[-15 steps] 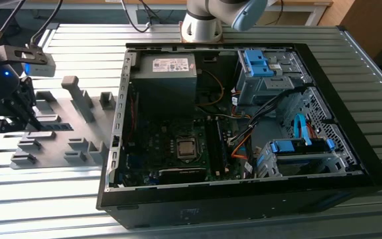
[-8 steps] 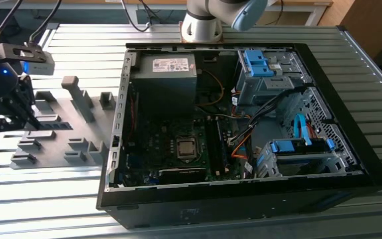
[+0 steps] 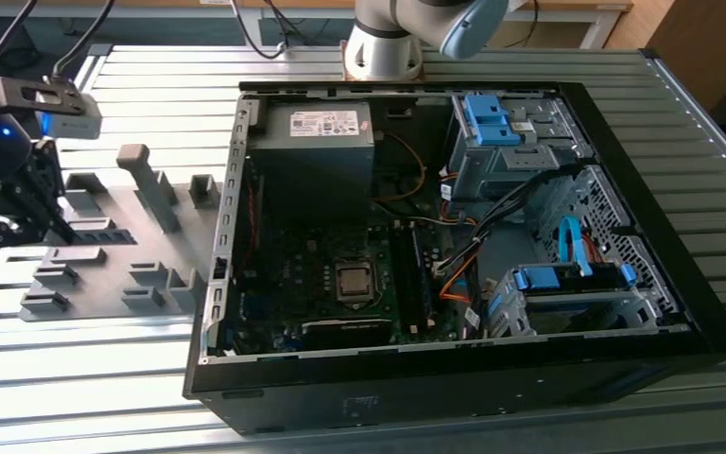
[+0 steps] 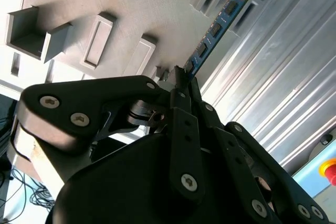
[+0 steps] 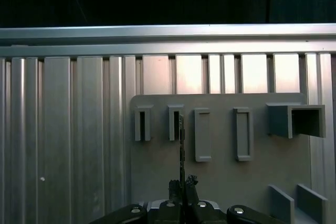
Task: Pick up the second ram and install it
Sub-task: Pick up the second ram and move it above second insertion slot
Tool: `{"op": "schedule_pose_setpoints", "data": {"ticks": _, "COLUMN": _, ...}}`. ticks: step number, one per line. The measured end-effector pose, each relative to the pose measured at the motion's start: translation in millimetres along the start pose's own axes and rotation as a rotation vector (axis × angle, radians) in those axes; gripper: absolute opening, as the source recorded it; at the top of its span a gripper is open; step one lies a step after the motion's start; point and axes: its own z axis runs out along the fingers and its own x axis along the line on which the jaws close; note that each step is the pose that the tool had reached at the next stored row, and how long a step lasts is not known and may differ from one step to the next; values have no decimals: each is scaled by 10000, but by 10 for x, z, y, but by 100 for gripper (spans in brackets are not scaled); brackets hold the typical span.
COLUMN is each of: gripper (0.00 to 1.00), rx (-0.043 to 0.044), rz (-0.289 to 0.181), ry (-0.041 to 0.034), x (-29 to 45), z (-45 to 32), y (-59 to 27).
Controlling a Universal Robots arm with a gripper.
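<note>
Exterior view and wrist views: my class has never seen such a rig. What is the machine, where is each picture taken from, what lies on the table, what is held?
The machine is a robot arm with a black gripper. The exterior view comes from a camera off the arm; both wrist views ride near its wrist. On the slatted metal table stand an open black computer case and a grey plate of holder blocks. The gripper is closed on one end of the second ram, a thin blue-green circuit-board strip.
</note>
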Motion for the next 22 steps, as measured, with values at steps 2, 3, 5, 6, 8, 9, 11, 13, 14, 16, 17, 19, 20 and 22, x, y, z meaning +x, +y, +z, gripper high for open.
{"op": "schedule_pose_setpoints", "data": {"ticks": 2, "gripper": 14, "rx": 1, "rz": 0, "ry": 0, "x": 0, "z": -11, "y": 0}}
{"op": "schedule_pose_setpoints", "data": {"ticks": 3, "gripper": 14, "rx": 0, "rz": 0, "ry": 0, "x": 0, "z": -18, "y": 0}}
{"op": "schedule_pose_setpoints", "data": {"ticks": 5, "gripper": 14, "rx": 0, "rz": 0, "ry": 0, "x": -1, "z": -36, "y": 0}}
{"op": "schedule_pose_setpoints", "data": {"ticks": 6, "gripper": 14, "rx": -1, "rz": 0, "ry": 1, "x": -1, "z": -42, "y": 0}}
{"op": "schedule_pose_setpoints", "data": {"ticks": 8, "gripper": 14, "rx": 0, "rz": 0, "ry": 0, "x": -1, "z": -52, "y": 0}}
{"op": "schedule_pose_setpoints", "data": {"ticks": 9, "gripper": 14, "rx": -1, "rz": 0, "ry": 1, "x": -1, "z": -59, "y": 1}}
{"op": "schedule_pose_setpoints", "data": {"ticks": 11, "gripper": 14, "rx": 0, "rz": 0, "ry": 1, "x": -1, "z": -71, "y": 1}}
{"op": "schedule_pose_setpoints", "data": {"ticks": 13, "gripper": 14, "rx": 0, "rz": 0, "ry": 0, "x": -1, "z": -82, "y": 1}}
{"op": "schedule_pose_setpoints", "data": {"ticks": 14, "gripper": 14, "rx": 0, "rz": 0, "ry": 0, "x": -1, "z": -87, "y": 1}}
{"op": "schedule_pose_setpoints", "data": {"ticks": 16, "gripper": 14, "rx": -1, "rz": 0, "ry": 1, "x": -1, "z": -99, "y": 1}}
{"op": "schedule_pose_setpoints", "data": {"ticks": 17, "gripper": 14, "rx": 0, "rz": 0, "ry": 0, "x": -2, "z": -105, "y": 1}}
{"op": "schedule_pose_setpoints", "data": {"ticks": 19, "gripper": 14, "rx": 0, "rz": 0, "ry": 0, "x": -2, "z": -117, "y": 1}}
{"op": "schedule_pose_setpoints", "data": {"ticks": 20, "gripper": 14, "rx": 1, "rz": 0, "ry": 0, "x": -2, "z": -122, "y": 1}}
{"op": "schedule_pose_setpoints", "data": {"ticks": 22, "gripper": 14, "rx": 0, "rz": 0, "ry": 1, "x": -2, "z": -134, "y": 1}}
